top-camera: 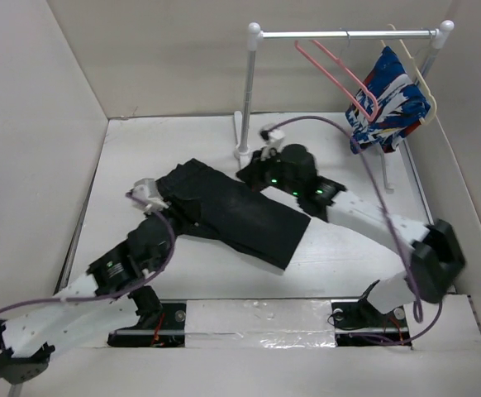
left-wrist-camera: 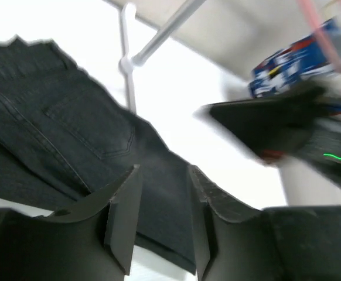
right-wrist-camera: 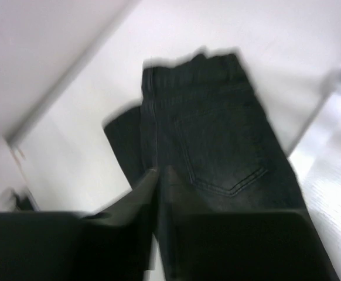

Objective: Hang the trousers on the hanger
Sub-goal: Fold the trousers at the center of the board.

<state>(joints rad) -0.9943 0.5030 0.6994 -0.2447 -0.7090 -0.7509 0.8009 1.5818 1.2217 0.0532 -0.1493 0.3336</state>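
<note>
The black trousers [top-camera: 232,211] lie folded flat on the white table, back pocket up. They also show in the left wrist view [left-wrist-camera: 53,117] and the right wrist view [right-wrist-camera: 217,134]. The pink hanger [top-camera: 340,78] hangs on the rack rail at the back, far from both grippers. My left gripper [top-camera: 164,207] is at the trousers' left end; its fingers stand open high over the cloth [left-wrist-camera: 163,170] with nothing between them. My right gripper [top-camera: 253,175] is at the trousers' far edge, its fingers shut well above the cloth [right-wrist-camera: 162,171]; the view is blurred.
A white rack [top-camera: 344,34] stands at the back, its pole base [top-camera: 242,153] beside the right gripper. A cream hanger with a blue, white and red garment [top-camera: 389,103] hangs at its right end. Walls enclose the table on the left, back and right.
</note>
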